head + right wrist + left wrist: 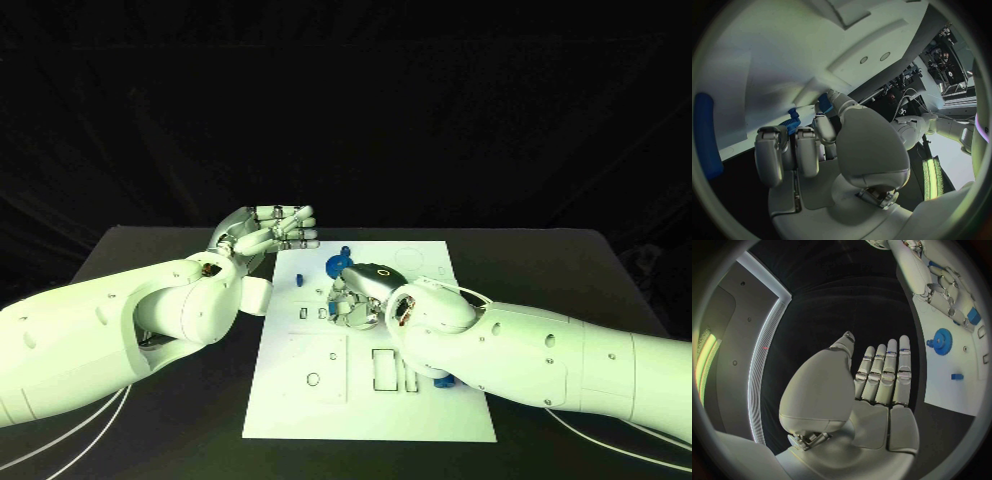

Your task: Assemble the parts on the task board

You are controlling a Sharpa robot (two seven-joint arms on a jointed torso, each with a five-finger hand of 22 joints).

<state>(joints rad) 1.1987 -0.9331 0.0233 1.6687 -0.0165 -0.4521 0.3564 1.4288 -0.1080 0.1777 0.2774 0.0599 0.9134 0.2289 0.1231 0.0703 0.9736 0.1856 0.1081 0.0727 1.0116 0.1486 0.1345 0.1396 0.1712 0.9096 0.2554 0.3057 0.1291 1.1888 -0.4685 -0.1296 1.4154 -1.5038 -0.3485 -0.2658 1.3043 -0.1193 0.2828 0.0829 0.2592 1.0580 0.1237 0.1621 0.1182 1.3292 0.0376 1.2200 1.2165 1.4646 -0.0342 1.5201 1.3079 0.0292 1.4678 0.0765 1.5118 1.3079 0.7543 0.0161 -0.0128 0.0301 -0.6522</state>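
Cutouts, rectangular and round, are seen in the near half of the white flat task board (310, 400), which lies on the black table (159, 250). A small blue part (440, 381) is seen at the board's right edge, just beside the right forearm and partly hidden by it. Past it, over the middle of the board, the silver right hand (364, 295) is held with its fingers (786, 150) curled down towards the plate; blue pieces (792, 121) are glimpsed at the fingertips, but whether anything is gripped cannot be told. A blue toothed gear (338, 265) is placed just beyond that hand, in the board's far half, and a small blue block (299, 278) is set near the far left edge. Farthest, off the board's far left corner, the silver left hand (274, 228) is held flat with its fingers (886, 372) straight and side by side, and nothing is held in it.
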